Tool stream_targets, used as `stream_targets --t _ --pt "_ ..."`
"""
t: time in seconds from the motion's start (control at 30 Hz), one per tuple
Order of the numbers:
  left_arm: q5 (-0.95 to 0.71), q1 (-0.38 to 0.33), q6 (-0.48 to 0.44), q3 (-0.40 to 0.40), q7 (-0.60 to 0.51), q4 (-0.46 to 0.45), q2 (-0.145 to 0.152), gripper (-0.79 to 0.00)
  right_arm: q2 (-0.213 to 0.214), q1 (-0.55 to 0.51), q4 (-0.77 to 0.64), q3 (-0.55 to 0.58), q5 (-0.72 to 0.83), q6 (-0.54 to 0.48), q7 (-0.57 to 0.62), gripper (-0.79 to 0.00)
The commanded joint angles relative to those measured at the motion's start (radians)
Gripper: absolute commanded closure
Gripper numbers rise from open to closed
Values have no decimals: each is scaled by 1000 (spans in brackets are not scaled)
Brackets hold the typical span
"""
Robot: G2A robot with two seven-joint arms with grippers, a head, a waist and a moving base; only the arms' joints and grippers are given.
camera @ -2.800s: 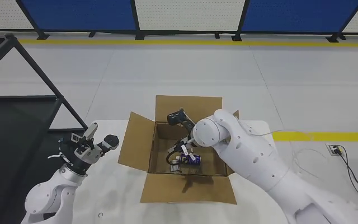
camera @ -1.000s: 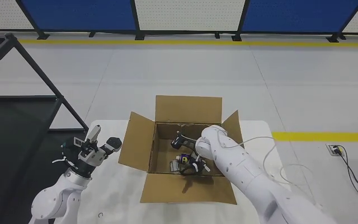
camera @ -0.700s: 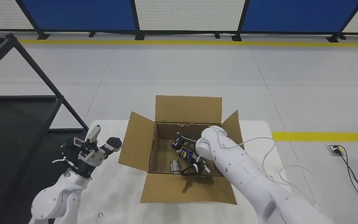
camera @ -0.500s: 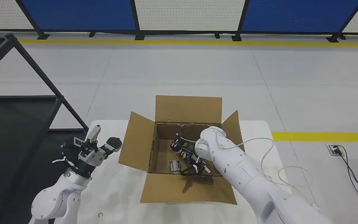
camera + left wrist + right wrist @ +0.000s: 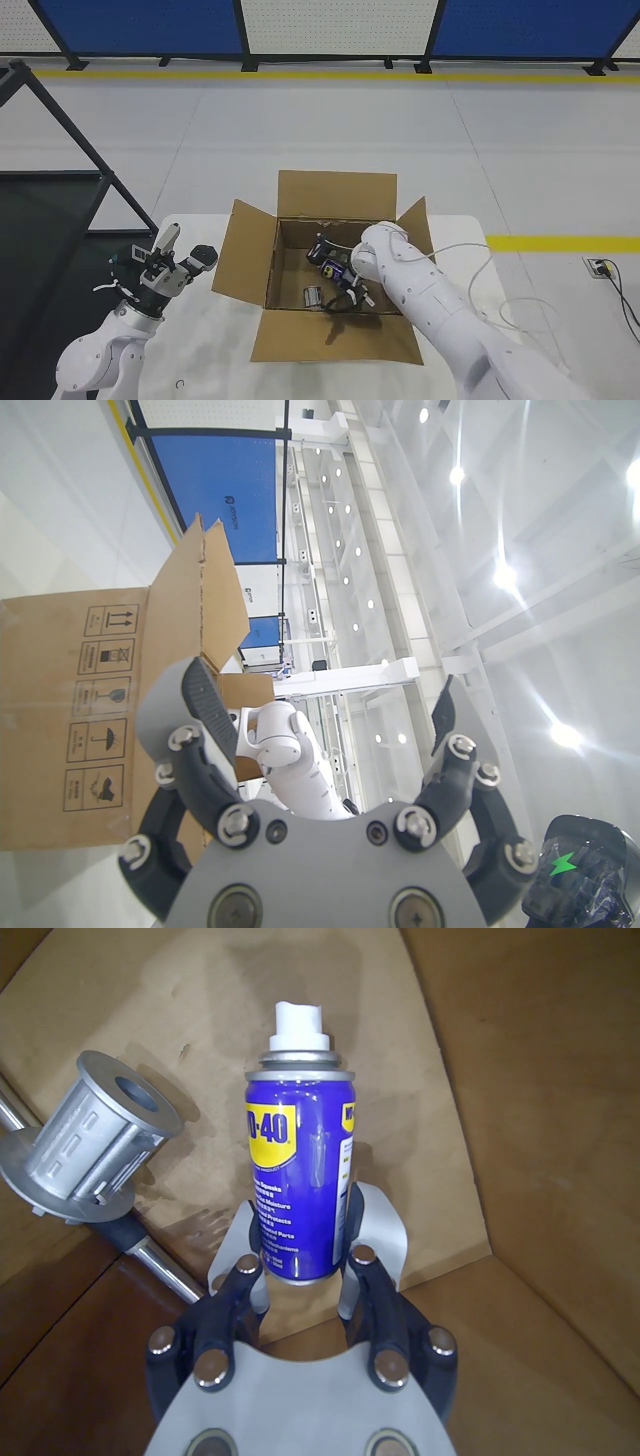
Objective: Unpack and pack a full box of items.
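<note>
One box, white table, blue panels

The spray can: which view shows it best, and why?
The right wrist view: the spray can appears large and central, gripped near its base by the right gripper. The top view gives a small blue patch in the box. In the left wrist view the box wall hides it.

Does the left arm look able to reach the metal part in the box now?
Probably not directly: the left arm holds its jaws outside the box, whose side wall and flap stand between them and the metal part.
</note>
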Motion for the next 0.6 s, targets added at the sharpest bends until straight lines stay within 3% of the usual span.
stream_targets --t 0.0,0.33,0.57 --pt "0 0 0 0 0 0 0 -785 8 2 6 8 -1 -27 -25 0" --pt "0 0 0 0 0 0 0 -785 103 -13 -16 66 -30 -231 -268 0" --pt "0 0 0 0 0 0 0 -785 193 -63 -172 136 -37 -256 -330 0"
